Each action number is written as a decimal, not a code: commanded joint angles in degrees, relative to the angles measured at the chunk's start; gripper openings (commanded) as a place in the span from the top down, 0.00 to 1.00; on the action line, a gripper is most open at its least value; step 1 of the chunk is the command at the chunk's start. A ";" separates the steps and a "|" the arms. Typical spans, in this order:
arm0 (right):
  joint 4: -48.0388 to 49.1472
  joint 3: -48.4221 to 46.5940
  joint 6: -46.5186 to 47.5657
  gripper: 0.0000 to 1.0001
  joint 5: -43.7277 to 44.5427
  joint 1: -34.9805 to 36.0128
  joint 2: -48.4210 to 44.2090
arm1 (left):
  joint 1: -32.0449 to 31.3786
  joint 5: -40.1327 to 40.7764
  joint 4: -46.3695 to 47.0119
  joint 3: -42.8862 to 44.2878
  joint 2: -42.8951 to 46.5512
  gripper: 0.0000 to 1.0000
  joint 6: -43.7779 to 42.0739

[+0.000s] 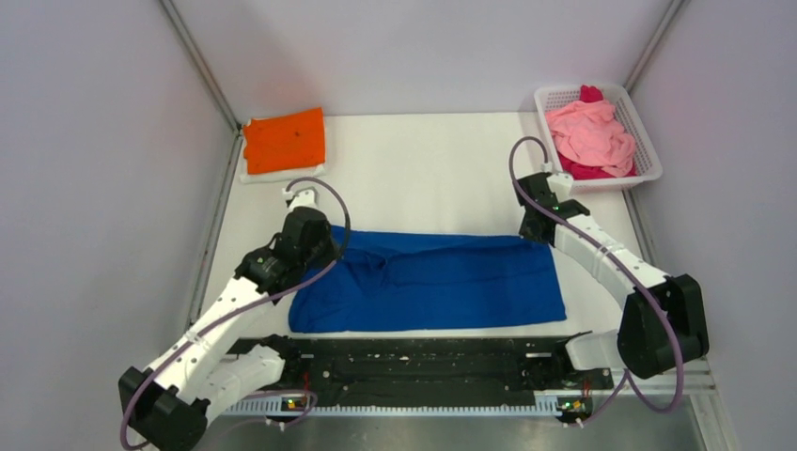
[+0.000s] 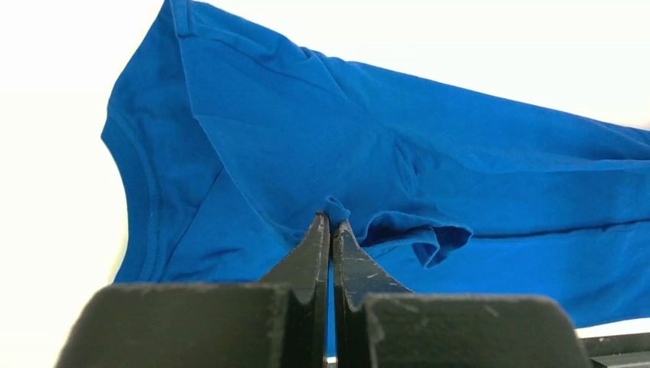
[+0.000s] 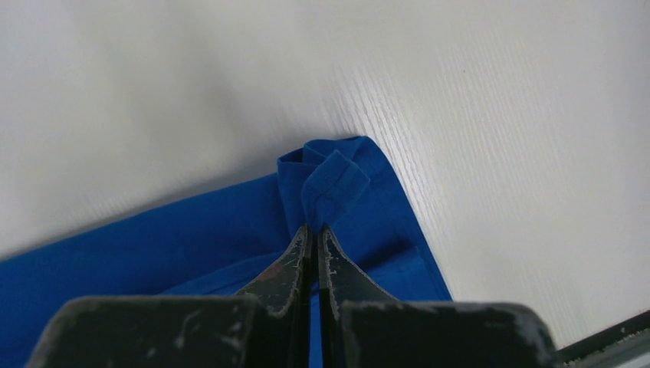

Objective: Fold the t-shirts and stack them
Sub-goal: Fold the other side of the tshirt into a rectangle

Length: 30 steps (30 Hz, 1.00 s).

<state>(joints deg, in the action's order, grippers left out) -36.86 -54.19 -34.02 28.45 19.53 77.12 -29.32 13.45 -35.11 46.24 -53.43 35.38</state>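
- At 6 o'clock of the top view, a black rail (image 1: 423,362) runs along the near edge of the table (image 1: 423,160), between the two arm bases.
- Just beyond it lies the blue t-shirt (image 1: 442,282), spread as a wide band from 9 o'clock to 3 o'clock. It is mostly flat, with some wrinkles near its left part.
- The left gripper (image 2: 331,222) is at the 10 o'clock corner of this shirt. Its jaws are pressed together, and a small pinch of blue cloth sits between the tips. Beside them, at 3 o'clock in the wrist view, a loose fold of cloth stands up.
- The right gripper (image 3: 313,230) is at the 2 o'clock corner of the same shirt. Its jaws are closed on a folded-over piece of the hem, which rises a little above the table.
- Farther, at 11 o'clock, the orange t-shirt (image 1: 285,139) lies folded and flat. Something white shows under its near edge; I cannot tell what it is.
- At 1 o'clock, in the far corner, stands the white basket (image 1: 648,150). A crumpled pink t-shirt (image 1: 592,132) fills it, and magenta cloth (image 1: 590,93) shows at its far side and under the pink one.
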 commanded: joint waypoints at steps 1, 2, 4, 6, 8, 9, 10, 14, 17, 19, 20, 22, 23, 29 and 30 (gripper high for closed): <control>-1.81 1.62 -0.42 1.00 0.60 0.86 -2.87 | -0.22 0.90 -2.20 -1.56 4.90 1.00 2.37; -1.81 2.05 -0.57 0.99 0.34 0.95 -3.04 | -0.29 0.63 -2.50 -1.87 5.64 1.00 2.71; -1.81 2.84 -0.91 0.99 0.21 0.95 -3.39 | -0.23 0.11 -3.34 -2.83 7.16 1.00 3.38; -1.81 3.45 -1.21 0.99 0.53 0.96 -3.55 | -0.27 -1.04 -4.44 -3.74 8.89 1.00 4.15; -1.45 4.07 -1.51 0.98 0.84 1.03 -3.64 | -0.25 -1.73 -5.20 -5.07 10.57 1.00 5.01; -0.98 4.40 -1.62 0.98 0.76 1.00 -3.58 | -0.27 -1.87 -5.42 -5.89 11.32 1.00 5.51; -0.53 4.78 -1.69 0.98 0.65 0.99 -3.49 | -0.29 -2.08 -5.71 -6.69 11.98 1.00 5.96; 0.44 6.15 -2.22 0.98 -0.24 1.08 -3.03 | -0.24 -3.33 -7.21 -9.69 13.60 1.00 8.90; 1.51 8.48 -3.60 0.93 0.39 1.10 -3.26 | -0.25 -4.08 -7.48 -12.07 14.22 1.00 10.22; 2.73 10.48 -5.58 0.88 1.35 1.14 -3.73 | -0.29 -4.14 -8.68 -13.35 14.16 1.00 11.61; 2.91 11.46 -7.86 0.83 2.54 1.19 -4.16 | -0.28 -4.29 -9.56 -13.90 14.20 1.00 12.83; 2.35 13.20 -11.82 0.79 5.67 1.13 -5.36 | -0.36 -5.66 -11.15 -14.43 14.71 0.97 15.16; 1.34 13.91 -14.10 0.75 7.33 1.15 -6.11 | -0.32 -6.43 -11.98 -14.66 15.27 0.93 16.23; -3.11 16.53 -21.58 0.45 13.75 1.15 -12.31 | -1.55 -13.75 -15.24 -17.56 22.65 0.75 21.47; -3.11 16.65 -22.00 0.36 14.19 1.15 -13.35 | -1.54 -16.17 -14.52 -18.42 23.97 0.68 21.94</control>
<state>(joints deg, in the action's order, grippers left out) -38.61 -37.85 -49.78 36.51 20.12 68.58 -30.24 5.13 -48.53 30.30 -34.09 52.58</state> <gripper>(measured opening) 0.517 0.239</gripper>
